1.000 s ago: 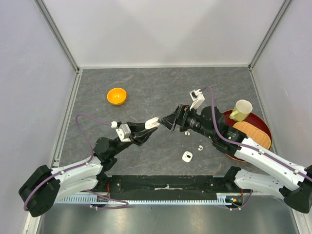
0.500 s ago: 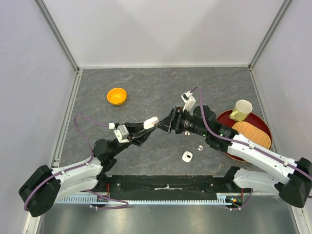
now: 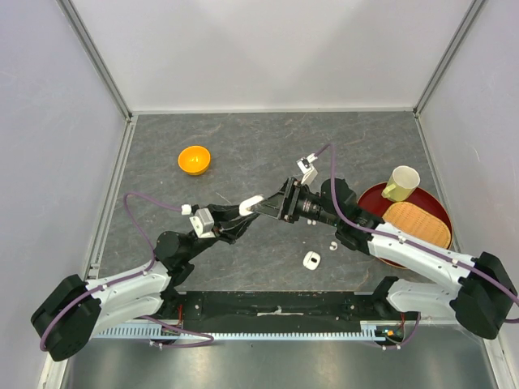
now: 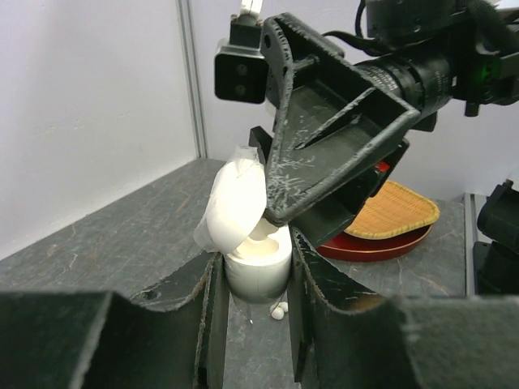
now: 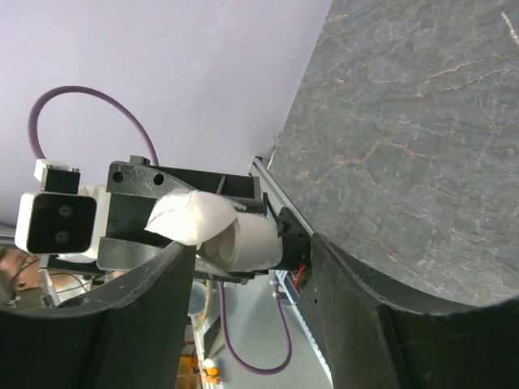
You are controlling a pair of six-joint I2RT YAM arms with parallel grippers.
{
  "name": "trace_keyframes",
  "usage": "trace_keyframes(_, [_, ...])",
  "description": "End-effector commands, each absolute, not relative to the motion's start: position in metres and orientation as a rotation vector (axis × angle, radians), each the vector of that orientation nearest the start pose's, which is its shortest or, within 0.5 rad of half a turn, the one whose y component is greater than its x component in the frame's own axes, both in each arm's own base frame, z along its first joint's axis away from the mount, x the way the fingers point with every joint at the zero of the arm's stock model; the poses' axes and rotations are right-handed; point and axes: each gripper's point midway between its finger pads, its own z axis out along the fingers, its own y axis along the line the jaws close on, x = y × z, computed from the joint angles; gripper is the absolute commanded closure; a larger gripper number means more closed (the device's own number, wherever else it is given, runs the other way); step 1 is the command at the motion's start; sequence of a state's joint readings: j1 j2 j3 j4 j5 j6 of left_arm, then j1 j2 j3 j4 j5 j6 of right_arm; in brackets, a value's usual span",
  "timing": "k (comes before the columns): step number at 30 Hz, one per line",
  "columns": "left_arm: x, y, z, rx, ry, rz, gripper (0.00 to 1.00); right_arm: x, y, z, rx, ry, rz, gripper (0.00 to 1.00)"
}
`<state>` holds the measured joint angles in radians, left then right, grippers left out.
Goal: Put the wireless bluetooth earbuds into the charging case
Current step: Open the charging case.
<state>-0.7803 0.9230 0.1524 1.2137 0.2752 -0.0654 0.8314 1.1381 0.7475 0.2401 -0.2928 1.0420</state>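
Note:
My left gripper (image 3: 253,204) is shut on a small white charging case (image 3: 251,200), held above the table with its lid flipped open. In the left wrist view the case (image 4: 256,274) sits upright between the two fingers of the left gripper (image 4: 254,263), its lid (image 4: 235,203) tilted to the left. My right gripper (image 3: 272,207) faces it with jaws apart, one finger (image 4: 324,130) resting its tip at the case's open mouth. In the right wrist view the case (image 5: 251,239) lies between the fingers of the right gripper (image 5: 247,243). One earbud (image 3: 333,244) lies on the table, and an earbud (image 4: 278,310) shows below the case.
A second white case (image 3: 311,260) lies closed on the table near the front. An orange bowl (image 3: 195,160) stands at the back left. A red tray (image 3: 436,203) at the right carries a pale cup (image 3: 401,182) and a woven mat (image 3: 422,224).
My right gripper has moved left up to the held case, and its jaws have narrowed. The left gripper has kept its hold and barely shifted.

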Motion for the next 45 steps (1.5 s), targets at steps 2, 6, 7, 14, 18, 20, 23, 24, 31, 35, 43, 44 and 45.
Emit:
trace_keyframes(2, [0.174,-0.257,0.282,0.678,0.895,-0.924,0.98,0.199,0.343,0.277,0.007,1.926,1.717,0.36])
trace_keyframes(6, [0.172,-0.26,0.281,0.704,0.89,-0.93,0.98,0.198,0.344,0.279,0.014,1.915,1.763,0.4])
trace_keyframes(7, [0.171,-0.26,0.281,0.706,0.889,-0.932,0.98,0.197,0.344,0.28,0.013,1.915,1.773,0.41])
trace_keyframes(14, [0.18,-0.251,0.283,0.617,0.901,-0.913,0.94,0.187,0.348,0.276,-0.006,1.961,1.833,0.61])
trace_keyframes(18, [0.184,-0.241,0.286,0.543,0.899,-0.903,0.86,0.184,0.347,0.277,0.013,1.953,1.873,0.7])
trace_keyframes(20, [0.185,-0.241,0.286,0.534,0.903,-0.906,0.8,0.184,0.347,0.279,0.031,1.939,1.898,0.73])
trace_keyframes(23, [0.186,-0.239,0.288,0.517,0.903,-0.91,0.74,0.184,0.347,0.279,0.089,1.924,1.955,0.76])
trace_keyframes(24, [0.186,-0.239,0.288,0.514,0.903,-0.911,0.74,0.183,0.347,0.28,0.107,1.908,1.98,0.77])
trace_keyframes(31, [0.184,-0.235,0.294,0.482,0.877,-0.926,0.66,0.183,0.346,0.281,0.167,1.855,2.074,0.83])
trace_keyframes(35, [0.185,-0.234,0.295,0.471,0.876,-0.925,0.63,0.182,0.345,0.281,0.176,1.854,2.085,0.86])
trace_keyframes(43, [0.186,-0.232,0.297,0.453,0.877,-0.918,0.54,0.183,0.344,0.28,0.203,1.852,2.089,0.89])
trace_keyframes(44, [0.187,-0.232,0.296,0.455,0.879,-0.916,0.54,0.183,0.344,0.28,0.204,1.854,2.088,0.89])
trace_keyframes(45, [0.186,-0.232,0.296,0.457,0.877,-0.918,0.54,0.183,0.344,0.28,0.204,1.854,2.088,0.89])
